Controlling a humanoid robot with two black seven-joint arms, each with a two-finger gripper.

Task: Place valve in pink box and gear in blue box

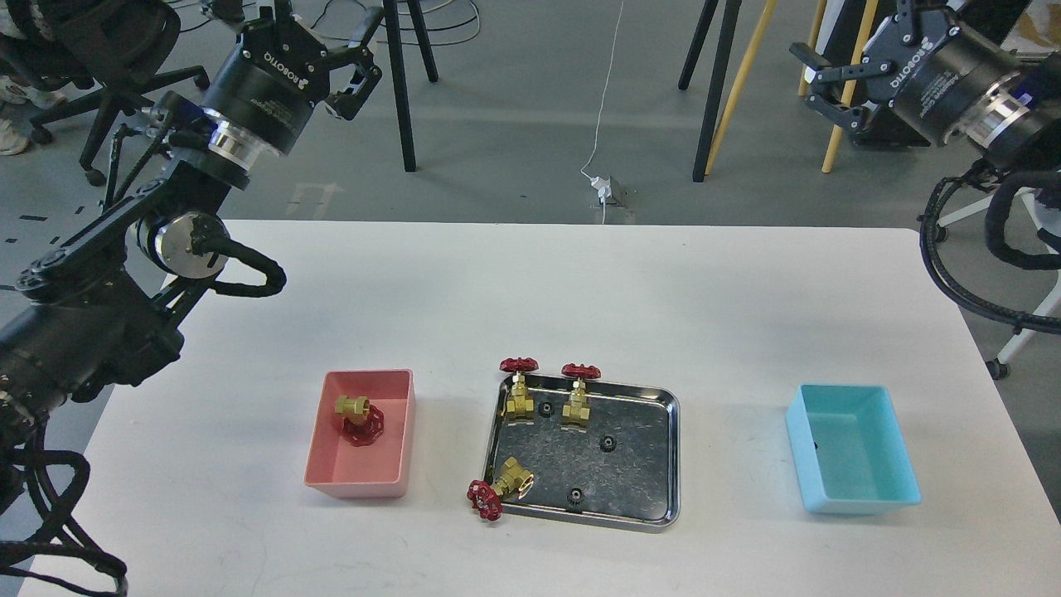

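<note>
a white table (530, 290) carries three containers in a row. on the left sits the salmon-pink open-topped plastic box (322, 464), and inside it lies a small brass valve with a round red spoked handwheel (361, 419), tipped over with its wheel against the floor of the box. in the middle is a shiny steel tray (638, 464). two more brass valves (520, 390) (578, 396) lie side by side along its far edge, red wheels out over the rim. a third one (501, 485) lies on its side at the near left corner, its red wheel hanging out over the tray rim onto the table. three tiny black toothed gears rest apart on the tray floor: one (545, 409) between the two far valves, one (608, 443) near the centre, one (574, 497) by the near rim. on the right, well apart from the tray, sits the light turquoise-blue open-topped plastic box (895, 485); a small dark speck shows at its left inner wall, too small to identify.

both arms are raised clear of the table. the left gripper (352, 70) hovers beyond the far left edge, its fingers spread and holding nothing. the right gripper (821, 87) hangs beyond the far right corner, fingers likewise parted and empty.
</note>
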